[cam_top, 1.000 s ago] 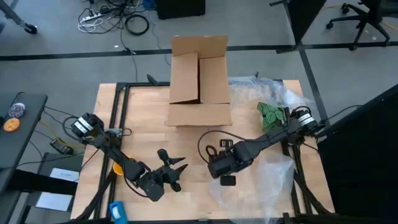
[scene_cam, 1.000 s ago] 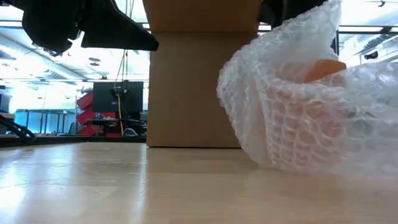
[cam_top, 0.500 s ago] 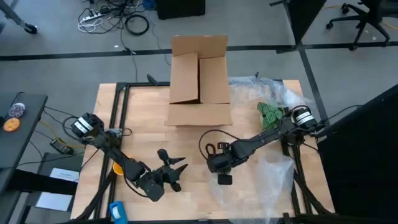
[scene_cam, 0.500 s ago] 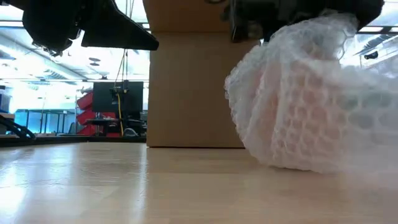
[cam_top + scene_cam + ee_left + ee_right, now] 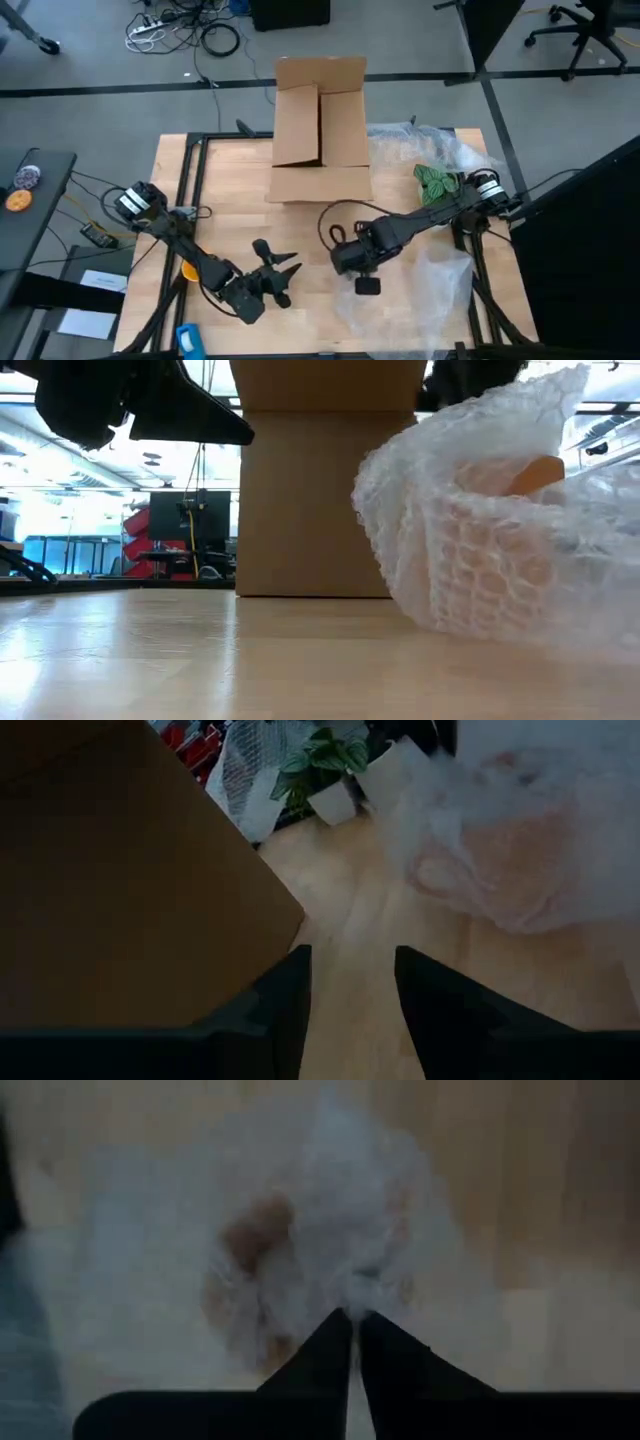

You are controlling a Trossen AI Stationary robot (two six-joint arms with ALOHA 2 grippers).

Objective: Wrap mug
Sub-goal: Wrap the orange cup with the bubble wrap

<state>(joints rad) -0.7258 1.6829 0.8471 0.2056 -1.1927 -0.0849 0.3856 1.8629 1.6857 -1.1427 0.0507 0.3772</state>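
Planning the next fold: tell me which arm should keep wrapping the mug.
Right. The right gripper is already pinched on the bubble wrap around the mug. The left gripper hangs open near the cardboard box, holding nothing.

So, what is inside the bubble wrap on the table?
Inside the bubble wrap an orange shape shows: the mug, only its upper part uncovered. Its handle and base are hidden by the wrap. The right gripper pinches the wrap from above.

Orange mug [image 5: 535, 472] — under clear, bubble-dotted wrap [image 5: 480, 560] — beside a plain brown box [image 5: 315, 500].
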